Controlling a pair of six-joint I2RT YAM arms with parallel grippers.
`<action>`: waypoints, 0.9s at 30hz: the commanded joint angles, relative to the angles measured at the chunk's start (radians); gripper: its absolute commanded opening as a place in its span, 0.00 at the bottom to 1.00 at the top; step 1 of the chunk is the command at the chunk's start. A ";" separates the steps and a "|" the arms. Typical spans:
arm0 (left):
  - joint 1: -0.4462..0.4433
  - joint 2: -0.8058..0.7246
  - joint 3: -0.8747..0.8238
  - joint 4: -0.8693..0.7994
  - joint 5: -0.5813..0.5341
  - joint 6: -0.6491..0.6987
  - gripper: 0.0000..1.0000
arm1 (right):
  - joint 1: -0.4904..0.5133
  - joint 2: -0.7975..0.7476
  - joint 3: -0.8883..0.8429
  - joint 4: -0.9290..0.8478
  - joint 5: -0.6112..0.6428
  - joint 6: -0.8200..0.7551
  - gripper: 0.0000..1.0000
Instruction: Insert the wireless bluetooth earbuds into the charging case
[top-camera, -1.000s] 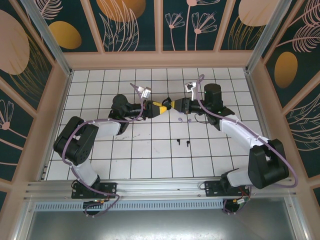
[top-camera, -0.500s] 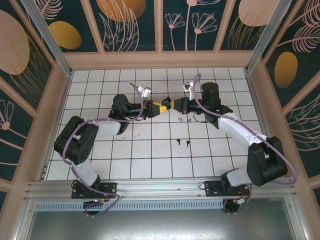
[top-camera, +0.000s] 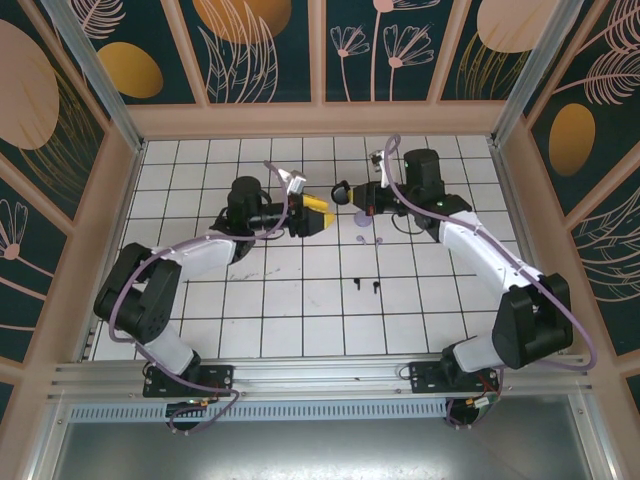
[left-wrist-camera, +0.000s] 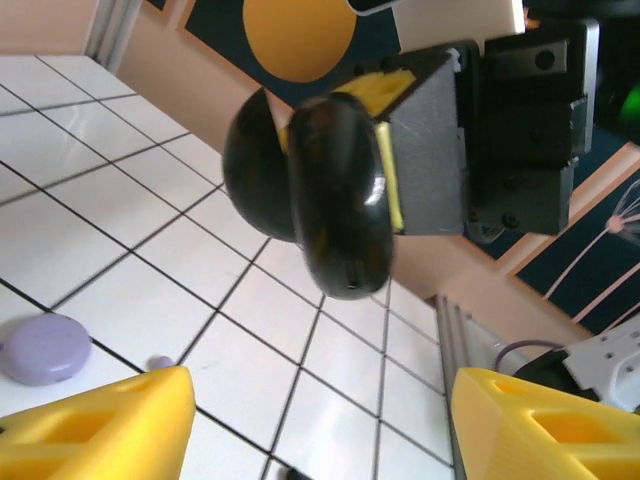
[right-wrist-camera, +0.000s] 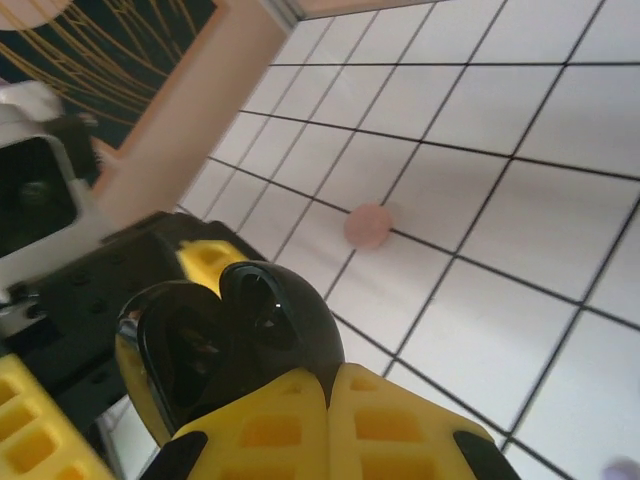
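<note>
The right gripper (right-wrist-camera: 328, 395) is clamped on the black charging case (right-wrist-camera: 225, 335), raised over the table's (top-camera: 250, 300) far middle, lid apparently ajar, likely offered for loading. The left gripper (left-wrist-camera: 320, 420) faces it, fingers apart, empty. The black earbuds (top-camera: 366, 286) lie at the table's centre, not yet inserted.

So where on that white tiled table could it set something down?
Bare: the near tiles of the white tiled table between the arm bases, this side of the two tiny black earbuds, and the far row by the back wall. Crowded: mid-table, where the open left gripper faces the right gripper shut on the black round case, lavender round case beside.
</note>
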 joint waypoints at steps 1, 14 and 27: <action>0.008 -0.032 0.109 -0.317 -0.004 0.245 0.71 | -0.012 0.040 0.085 -0.176 0.094 -0.184 0.00; 0.028 0.180 0.576 -1.092 0.074 0.672 0.69 | -0.016 0.063 0.135 -0.298 0.087 -0.352 0.00; 0.028 0.320 0.790 -1.387 0.204 0.844 0.66 | 0.037 0.096 0.166 -0.322 0.060 -0.366 0.00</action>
